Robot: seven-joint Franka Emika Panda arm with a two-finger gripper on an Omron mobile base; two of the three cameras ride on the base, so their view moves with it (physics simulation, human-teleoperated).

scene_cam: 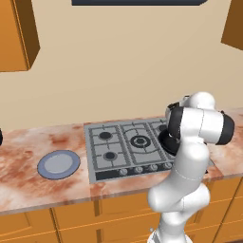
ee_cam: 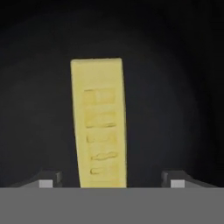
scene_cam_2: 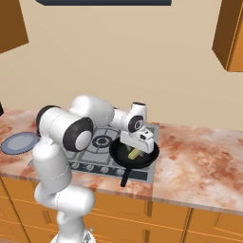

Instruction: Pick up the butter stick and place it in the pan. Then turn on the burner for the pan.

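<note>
Landmark: the pan (scene_cam_2: 134, 159), a shallow black frying pan on the front right burner of the cooktop (scene_cam: 124, 149), its dark handle pointing out over the counter edge.

Butter stick: the butter stick (ee_cam: 99, 124) lies flat on the pan's dark floor, near its middle; in the right base view it shows as a small yellow block (scene_cam_2: 134, 153) inside the pan's rim.

Gripper: the gripper (ee_cam: 109, 179) hangs just above the pan, directly over the butter stick. Its fingertips (ee_cam: 48, 180) stand spread, one on each side of the stick with dark pan floor between each tip and the butter, so the hand is released and holds nothing.

Knobs: a row of burner knobs (scene_cam: 138, 169) runs along the cooktop's front edge, just in front of the pan and beside its handle.

Plate: a blue-grey plate (scene_cam: 59, 164) sits on the counter well to the left of the pan, beyond the cooktop.

Stage, as judged: placing appears done; the burner remains to be lit.

Risk, lifting: a sideways withdrawal could drag a fingertip against the stick and shift it.

Risk, knob choice: the knobs look alike, so the wrong burner could be lit.

Risk, reach: descending to the knobs could bump the handle and turn the pan.
</note>
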